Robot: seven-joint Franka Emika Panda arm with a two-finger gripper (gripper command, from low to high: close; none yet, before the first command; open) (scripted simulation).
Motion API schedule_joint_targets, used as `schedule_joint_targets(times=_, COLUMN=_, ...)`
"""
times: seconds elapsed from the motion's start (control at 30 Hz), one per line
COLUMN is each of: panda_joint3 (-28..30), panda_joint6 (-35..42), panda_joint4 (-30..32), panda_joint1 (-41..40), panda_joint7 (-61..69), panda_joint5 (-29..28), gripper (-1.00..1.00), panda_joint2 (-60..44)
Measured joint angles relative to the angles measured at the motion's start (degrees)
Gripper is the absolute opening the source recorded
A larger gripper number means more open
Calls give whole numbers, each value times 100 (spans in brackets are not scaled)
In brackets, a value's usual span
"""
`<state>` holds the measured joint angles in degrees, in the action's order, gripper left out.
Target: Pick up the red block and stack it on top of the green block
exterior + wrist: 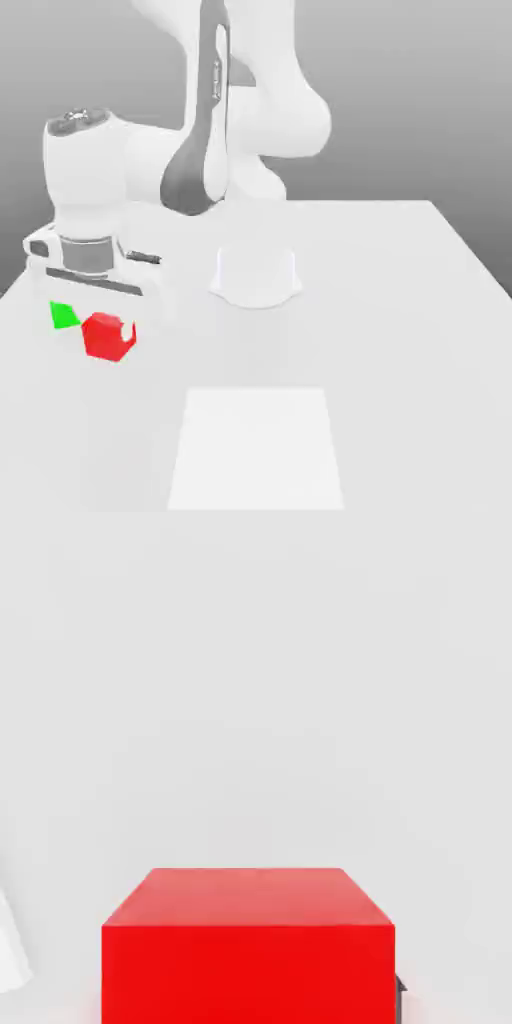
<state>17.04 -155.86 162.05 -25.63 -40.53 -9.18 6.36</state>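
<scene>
Two small cubes are showing: one red block held in the gripper and one green block sitting on the white desk [400,300], the pair close together toward the exterior view's left. One robot arm [215,110] is reaching over them, carrying one tool [95,300]. One pale square patch [257,448] is showing on the desk's near side.

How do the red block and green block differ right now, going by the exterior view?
The red block shows more of itself and is held in the gripper; the green block is a smaller visible patch toward the exterior view's left, beside the gripper rather than in it. Red reads nearer the camera, green farther back. Both are plain-faced cubes.
</scene>
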Motion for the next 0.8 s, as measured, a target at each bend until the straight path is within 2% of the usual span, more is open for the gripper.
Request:
schedule_joint_targets(times=0.3, panda_joint3=1144, panda_joint6=290, panda_joint4=91, panda_joint1=-1697, panda_joint7=-979, panda_joint5=-333, gripper=-100, panda_joint2=452)
schedule_joint_targets(times=0.37, panda_joint3=1345, panda_joint6=202, panda_joint4=103, panda_joint1=-1905, panda_joint7=-1044, panda_joint5=-265, gripper=-100, panda_joint2=382)
schedule_joint_targets(times=0.47, panda_joint3=1431, panda_joint6=-326, panda_joint4=99, panda_joint1=-1804, panda_joint7=-658, panda_joint5=335, gripper=-100, panda_joint2=-193)
schedule_joint_targets(times=0.57, panda_joint3=1090, panda_joint6=-901, panda_joint4=74, panda_joint1=-1862, panda_joint7=110, panda_joint5=1433, gripper=-100, panda_joint2=-880)
schedule_joint_targets(times=0.6, panda_joint3=966, panda_joint6=-1019, panda_joint4=65, panda_joint1=-1927, panda_joint7=297, panda_joint5=1699, gripper=100, panda_joint2=-1027)
schedule_joint_targets(times=0.77, panda_joint3=966, panda_joint6=-1019, panda_joint4=65, panda_joint1=-1925, panda_joint7=297, panda_joint5=1699, gripper=100, panda_joint2=-1027)
schedule_joint_targets(times=0.8, panda_joint3=910, panda_joint6=-1079, panda_joint4=60, panda_joint1=-1956, panda_joint7=396, panda_joint5=1836, gripper=100, panda_joint2=-1100)
